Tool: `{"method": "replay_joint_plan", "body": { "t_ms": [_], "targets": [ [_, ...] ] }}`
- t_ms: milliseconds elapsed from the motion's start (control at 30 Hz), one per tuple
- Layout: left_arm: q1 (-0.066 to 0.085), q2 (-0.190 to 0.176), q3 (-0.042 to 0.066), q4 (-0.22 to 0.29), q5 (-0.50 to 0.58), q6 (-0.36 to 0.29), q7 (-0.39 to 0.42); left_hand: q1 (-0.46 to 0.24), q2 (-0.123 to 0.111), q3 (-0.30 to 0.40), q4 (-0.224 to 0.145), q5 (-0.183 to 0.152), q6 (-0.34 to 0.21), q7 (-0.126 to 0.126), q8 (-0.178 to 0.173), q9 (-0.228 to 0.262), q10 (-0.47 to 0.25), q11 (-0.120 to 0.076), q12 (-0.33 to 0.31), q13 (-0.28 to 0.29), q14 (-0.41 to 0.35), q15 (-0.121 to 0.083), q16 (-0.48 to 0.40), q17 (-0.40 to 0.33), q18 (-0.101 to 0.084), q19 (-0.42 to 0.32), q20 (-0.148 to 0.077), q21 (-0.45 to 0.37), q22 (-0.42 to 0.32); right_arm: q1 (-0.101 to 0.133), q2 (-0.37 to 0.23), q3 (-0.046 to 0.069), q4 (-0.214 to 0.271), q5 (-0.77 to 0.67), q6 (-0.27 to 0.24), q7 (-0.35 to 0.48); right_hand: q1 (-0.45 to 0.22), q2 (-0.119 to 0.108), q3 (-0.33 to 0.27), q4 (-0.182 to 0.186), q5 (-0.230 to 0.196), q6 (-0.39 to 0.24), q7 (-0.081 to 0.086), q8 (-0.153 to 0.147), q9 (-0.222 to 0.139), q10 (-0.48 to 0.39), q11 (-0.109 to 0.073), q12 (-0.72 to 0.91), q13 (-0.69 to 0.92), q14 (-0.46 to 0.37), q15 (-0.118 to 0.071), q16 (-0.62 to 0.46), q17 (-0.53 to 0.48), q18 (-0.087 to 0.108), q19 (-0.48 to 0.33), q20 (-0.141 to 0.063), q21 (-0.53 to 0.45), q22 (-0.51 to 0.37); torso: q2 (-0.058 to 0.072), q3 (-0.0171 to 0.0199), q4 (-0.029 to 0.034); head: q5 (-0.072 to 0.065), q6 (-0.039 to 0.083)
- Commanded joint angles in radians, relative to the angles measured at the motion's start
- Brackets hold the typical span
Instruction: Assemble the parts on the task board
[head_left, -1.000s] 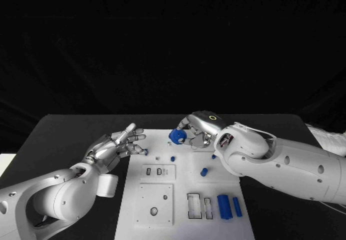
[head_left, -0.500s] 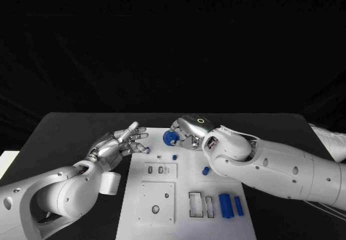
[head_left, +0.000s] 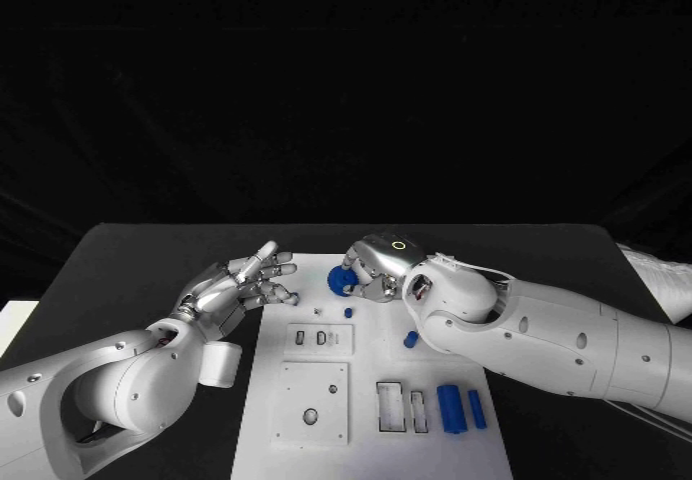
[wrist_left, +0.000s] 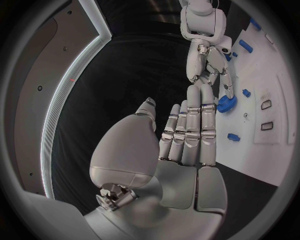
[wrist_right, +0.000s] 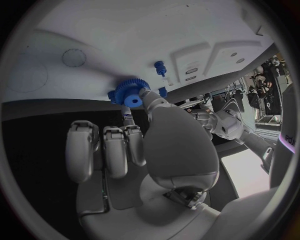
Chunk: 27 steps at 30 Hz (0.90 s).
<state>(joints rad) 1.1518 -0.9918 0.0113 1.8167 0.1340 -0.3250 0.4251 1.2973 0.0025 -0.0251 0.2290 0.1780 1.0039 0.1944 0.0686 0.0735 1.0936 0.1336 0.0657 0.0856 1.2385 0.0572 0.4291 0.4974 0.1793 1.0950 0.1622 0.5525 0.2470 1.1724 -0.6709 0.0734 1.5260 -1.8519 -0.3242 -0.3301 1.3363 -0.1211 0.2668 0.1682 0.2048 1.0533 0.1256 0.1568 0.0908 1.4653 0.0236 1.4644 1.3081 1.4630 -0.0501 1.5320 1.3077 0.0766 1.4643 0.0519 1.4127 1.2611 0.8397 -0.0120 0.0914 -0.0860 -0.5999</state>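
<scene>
Gear (head_left: 342, 279) — a blue toothed wheel — sits pinched in the right hand (head_left: 378, 268) at the far end of the task board (head_left: 361, 420), just above or perhaps touching the white surface; the angle leaves that unclear. From the right wrist view the fingertips (wrist_right: 145, 95) press the gear's hub. Beside the board's far left corner, the left hand (head_left: 238, 287) hovers with fingers spread, grasping nothing. On the board lie a small blue peg (head_left: 348, 312), a blue cylinder (head_left: 410, 340) and two long blue bars (head_left: 460, 408) — these near the right edge.
</scene>
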Motion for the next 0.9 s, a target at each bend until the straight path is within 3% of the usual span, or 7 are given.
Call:
{"method": "replay_joint_plan", "body": {
  "t_ms": [33, 67, 200, 300, 400, 667, 900],
  "targets": [
    [0.001, 0.001, 0.001, 0.002, 0.001, 0.022, 0.004, 0.007, -0.001, 0.0, -0.005, -0.002, -0.007, -0.003, -0.002, -0.001, -0.009, -0.002, -0.002, -0.001, -0.004, 0.001, 0.001, 0.001, 0.002, -0.009, -0.001, 0.004, 0.001, -0.002, 0.004, -0.002, -0.007, -0.019, 0.027, -0.015, -0.014, -0.003, 0.002, 0.001, -0.007, 0.013, -0.015, -0.008, 0.006, 0.051, 0.0, -0.009, 0.178, 0.092, 0.0, 0.006, 0.189, -0.016, 0.009, -0.003, 0.005, 0.0, 0.0, 0.0001, 0.0004, -0.002, -0.001],
    [0.001, 0.001, 0.001, 0.002, 0.001, 0.022, 0.004, 0.007, -0.001, 0.0, -0.005, -0.002, -0.007, -0.003, -0.002, -0.001, -0.009, -0.002, -0.002, -0.001, -0.004, 0.001, 0.001, 0.001, 0.002, -0.009, -0.001, 0.004, 0.001, -0.002, 0.006, -0.002, -0.009, -0.02, 0.025, -0.015, -0.021, -0.005, 0.001, 0.004, -0.013, 0.006, -0.012, -0.013, 0.004, 0.05, 0.003, -0.011, 0.177, 0.092, 0.001, 0.006, 0.189, -0.016, 0.009, -0.002, 0.005, 0.0, 0.0, 0.0003, 0.0005, -0.002, -0.001],
    [0.001, 0.001, 0.001, 0.002, 0.001, 0.021, 0.003, 0.007, -0.001, 0.0, -0.005, -0.002, -0.007, -0.003, -0.002, -0.001, -0.009, -0.002, -0.002, -0.001, -0.004, 0.001, 0.001, 0.001, 0.002, -0.009, -0.001, 0.004, 0.001, -0.002, 0.012, -0.004, -0.015, -0.02, 0.024, -0.012, -0.064, -0.026, -0.024, 0.03, -0.141, -0.048, 0.004, -0.054, -0.009, 0.041, 0.018, -0.03, 0.165, 0.093, 0.014, 0.007, 0.191, -0.016, 0.007, 0.008, 0.003, -0.002, 0.0, 0.0001, -0.0002, -0.002, -0.002],
    [0.001, 0.001, 0.001, 0.002, 0.001, 0.021, 0.002, 0.007, -0.001, 0.0, -0.005, -0.002, -0.007, -0.003, -0.002, -0.001, -0.009, -0.002, -0.002, -0.001, -0.004, 0.001, 0.001, 0.001, 0.002, -0.009, -0.001, 0.004, 0.001, -0.002, 0.015, -0.005, -0.019, -0.017, 0.031, -0.009, -0.113, -0.052, -0.064, 0.08, -0.152, -0.078, 0.014, -0.082, -0.016, 0.035, 0.029, -0.042, 0.158, 0.093, 0.023, 0.008, 0.194, -0.016, 0.007, 0.017, 0.003, -0.001, 0.0, -0.0003, 0.0003, -0.003, -0.002],
    [0.001, 0.001, 0.001, 0.002, 0.001, 0.021, 0.001, 0.007, -0.001, 0.0, -0.005, -0.002, -0.007, -0.003, -0.002, -0.001, -0.009, -0.002, -0.002, -0.001, -0.004, 0.001, 0.001, 0.001, 0.002, -0.009, -0.001, 0.004, 0.001, -0.002, 0.017, -0.007, -0.021, -0.013, 0.041, -0.006, -0.135, -0.055, -0.119, 0.124, -0.149, -0.08, 0.019, -0.091, -0.017, 0.035, 0.033, -0.042, 0.159, 0.094, 0.028, 0.009, 0.198, -0.016, 0.007, 0.024, 0.005, 0.002, 0.0, -0.0008, 0.0008, -0.003, -0.003],
    [0.001, -0.001, 0.001, 0.003, 0.001, 0.02, -0.001, 0.009, 0.0, 0.001, -0.007, -0.002, -0.008, -0.003, -0.002, -0.001, -0.009, -0.002, -0.001, -0.001, -0.005, 0.001, 0.0, 0.002, 0.002, -0.009, -0.001, 0.005, 0.002, -0.002, 0.017, -0.008, -0.023, -0.004, 0.069, -0.003, -0.203, -0.006, -0.204, 0.126, -0.072, -0.067, 0.017, -0.092, -0.016, 0.037, 0.033, -0.037, 0.165, 0.095, 0.028, 0.012, 0.205, -0.017, 0.009, 0.025, 0.01, 0.01, 0.0, -0.001, 0.0001, -0.002, -0.004],
    [0.001, -0.002, 0.001, 0.005, 0.001, 0.018, -0.002, 0.011, 0.002, 0.001, -0.009, -0.001, -0.008, -0.003, -0.002, -0.001, -0.01, -0.001, -0.002, -0.002, -0.005, 0.001, 0.0, 0.003, 0.002, -0.01, -0.001, 0.006, 0.002, -0.002, 0.016, -0.009, -0.031, 0.023, 0.105, -0.01, -0.266, 0.05, -0.254, 0.124, -0.005, -0.063, 0.017, -0.092, -0.016, 0.041, 0.033, -0.031, 0.172, 0.096, 0.027, 0.014, 0.21, -0.018, 0.01, 0.025, 0.013, 0.015, 0.0, -0.0008, 0.0004, -0.004, -0.004]
  ]
}}
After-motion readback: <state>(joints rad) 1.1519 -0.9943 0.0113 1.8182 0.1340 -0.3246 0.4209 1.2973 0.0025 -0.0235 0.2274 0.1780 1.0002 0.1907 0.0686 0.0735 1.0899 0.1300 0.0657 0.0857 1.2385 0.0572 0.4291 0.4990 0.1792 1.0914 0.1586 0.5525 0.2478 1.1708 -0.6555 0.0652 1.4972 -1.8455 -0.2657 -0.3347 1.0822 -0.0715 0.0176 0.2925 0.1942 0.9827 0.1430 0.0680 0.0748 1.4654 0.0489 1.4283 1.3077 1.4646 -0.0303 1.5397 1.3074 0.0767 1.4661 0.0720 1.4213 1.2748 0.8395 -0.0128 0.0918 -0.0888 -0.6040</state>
